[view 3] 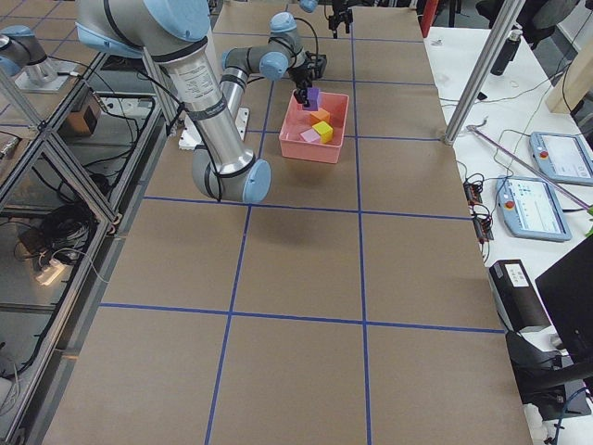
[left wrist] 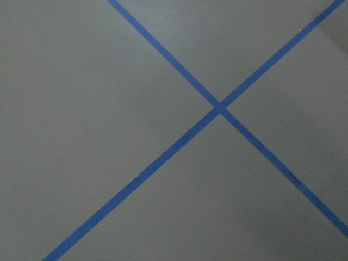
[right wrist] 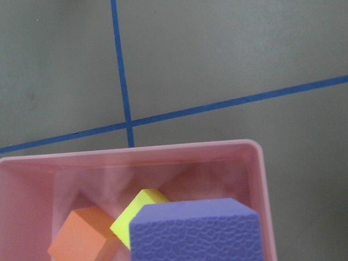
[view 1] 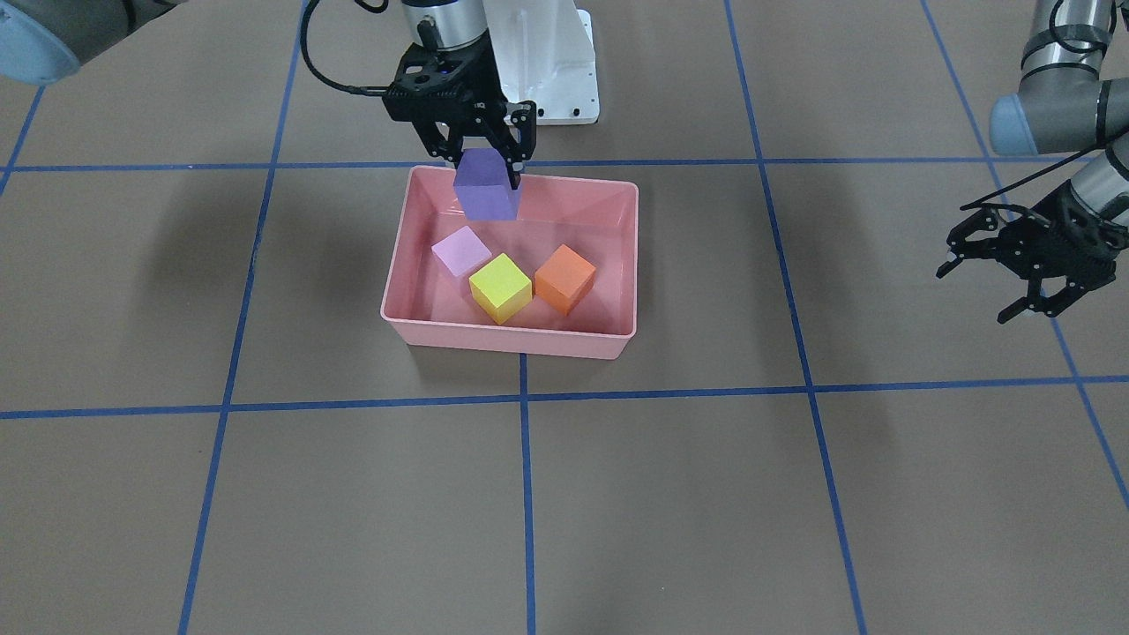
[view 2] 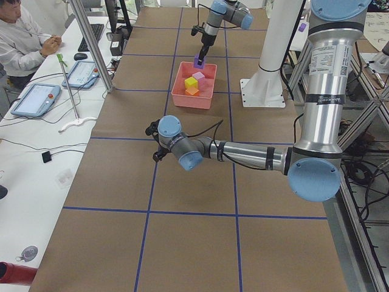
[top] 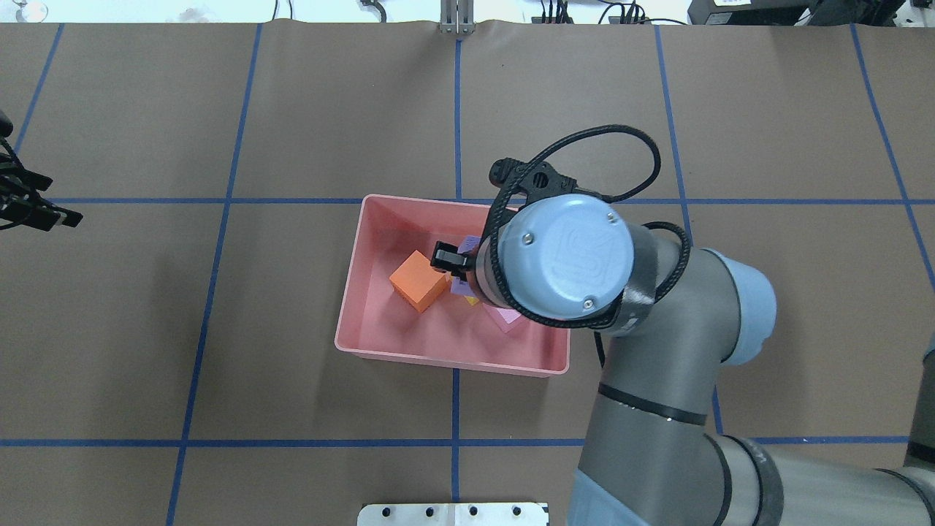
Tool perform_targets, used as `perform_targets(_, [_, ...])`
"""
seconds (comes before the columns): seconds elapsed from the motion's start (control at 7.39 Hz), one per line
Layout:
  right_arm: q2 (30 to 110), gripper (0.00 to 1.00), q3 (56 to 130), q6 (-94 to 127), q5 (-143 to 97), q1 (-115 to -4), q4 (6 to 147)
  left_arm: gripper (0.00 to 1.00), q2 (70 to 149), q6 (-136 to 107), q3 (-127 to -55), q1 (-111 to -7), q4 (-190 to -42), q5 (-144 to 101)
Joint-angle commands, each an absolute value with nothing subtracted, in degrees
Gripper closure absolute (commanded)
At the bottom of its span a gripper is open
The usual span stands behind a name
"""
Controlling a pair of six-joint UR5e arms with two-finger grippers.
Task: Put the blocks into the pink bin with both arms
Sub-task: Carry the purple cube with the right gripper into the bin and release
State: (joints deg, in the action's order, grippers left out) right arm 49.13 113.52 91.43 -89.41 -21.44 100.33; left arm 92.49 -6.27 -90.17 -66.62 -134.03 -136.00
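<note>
Your right hand point(view 1: 487, 168) is clamped on the small matte purple cube point(view 1: 485, 192), held over the shallow salmon-pink plastic bin point(view 1: 512, 340); your left hand point(view 1: 975, 291) has its fingers spread apart.

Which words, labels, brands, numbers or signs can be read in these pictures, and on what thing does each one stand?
No text can be quoted with certainty.
right arm, blue joint cap: a raised logo, letters not clear.
left arm, upright tube: small dark print, too small to read.
tablet screen: coloured display, blurred.
purple block: pebbled surface only, no print.
pink bin: no label visible.
</note>
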Motion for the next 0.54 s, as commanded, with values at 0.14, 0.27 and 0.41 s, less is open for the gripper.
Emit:
perform_targets(0.14, [47.3,0.01,111.9,93.3,-85.1,-18.3,101.3,0.00,92.0,-6.0,-89.9,-66.9,-134.1,-136.2])
perform_targets(0.27, [47.3,0.01,112.1,92.9,-85.3,-18.3,101.3,0.00,91.9,-6.0,-89.8,-66.9,-134.2,-136.2])
perform_targets(0.41, [47.5,0.01,112.3,92.1,-85.6,-18.4,101.3,0.00,91.8,-6.0,-89.5,-66.9,-134.4,-136.1])
